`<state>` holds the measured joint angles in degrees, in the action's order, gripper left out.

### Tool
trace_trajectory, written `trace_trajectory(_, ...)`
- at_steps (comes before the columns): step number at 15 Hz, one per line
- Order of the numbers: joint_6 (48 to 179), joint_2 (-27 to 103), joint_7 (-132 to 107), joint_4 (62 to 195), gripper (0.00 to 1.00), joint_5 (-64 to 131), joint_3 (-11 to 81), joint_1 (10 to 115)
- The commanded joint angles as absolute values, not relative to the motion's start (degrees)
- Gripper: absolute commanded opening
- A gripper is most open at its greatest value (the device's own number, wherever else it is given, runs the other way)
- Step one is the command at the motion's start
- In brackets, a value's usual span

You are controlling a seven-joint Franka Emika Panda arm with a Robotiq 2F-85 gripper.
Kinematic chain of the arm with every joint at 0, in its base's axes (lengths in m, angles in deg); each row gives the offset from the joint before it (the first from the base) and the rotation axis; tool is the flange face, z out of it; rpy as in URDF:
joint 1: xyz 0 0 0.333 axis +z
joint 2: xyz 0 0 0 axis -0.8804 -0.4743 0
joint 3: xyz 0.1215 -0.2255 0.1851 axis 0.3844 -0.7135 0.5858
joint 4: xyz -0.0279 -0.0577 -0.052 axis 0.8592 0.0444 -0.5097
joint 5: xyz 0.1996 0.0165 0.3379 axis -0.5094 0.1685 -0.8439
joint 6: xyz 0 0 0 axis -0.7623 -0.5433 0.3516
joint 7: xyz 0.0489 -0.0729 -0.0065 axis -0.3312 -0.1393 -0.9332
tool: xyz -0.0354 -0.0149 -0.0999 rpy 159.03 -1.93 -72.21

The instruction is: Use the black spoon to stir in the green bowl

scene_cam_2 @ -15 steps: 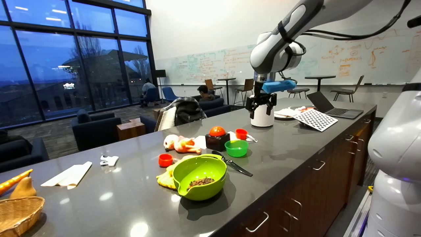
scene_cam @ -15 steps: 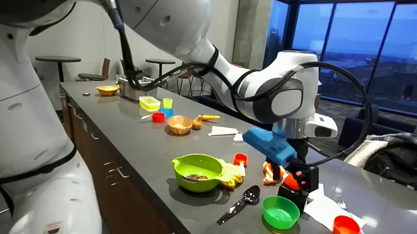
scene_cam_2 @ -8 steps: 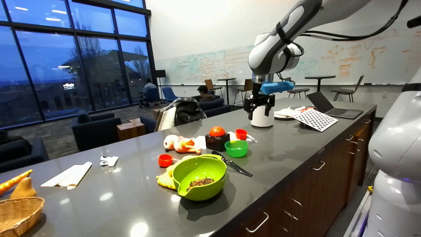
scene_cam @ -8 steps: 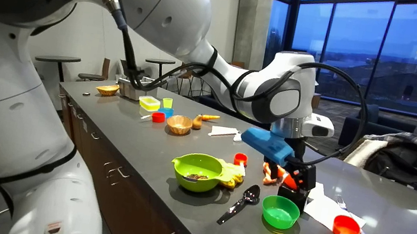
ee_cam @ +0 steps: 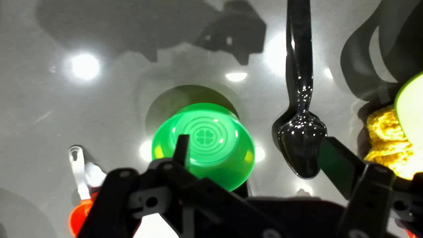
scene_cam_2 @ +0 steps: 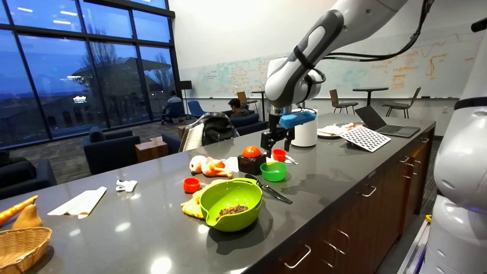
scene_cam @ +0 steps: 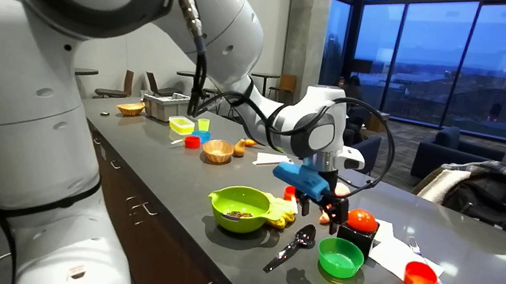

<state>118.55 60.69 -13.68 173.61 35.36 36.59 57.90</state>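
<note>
Over grey surface (scene_cam: pixel 176 170), hovering with end effector (scene_cam: pixel 319 223) spread wide, empty; likely sideways now for the black spoon (ee_cam: pixel 304 92), lying below, toward the lime-green bowl (scene_cam_2: pixel 233 193), square across the closing line.

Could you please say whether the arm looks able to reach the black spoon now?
Probably yes: the gripper hovers open nearby, nothing lies on the spoon, and the green cup stands apart.

Wrist view close above counter (ee_cam: pixel 109 112)
</note>
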Motion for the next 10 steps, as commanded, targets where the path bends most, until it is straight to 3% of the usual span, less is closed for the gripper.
trace_trajectory(1,120.9,55.7,-10.7,172.5,1.00,34.1,37.3,58.9)
trace_trajectory(10,125.2,51.6,-4.4,174.8,1.00,27.3,38.0,60.4)
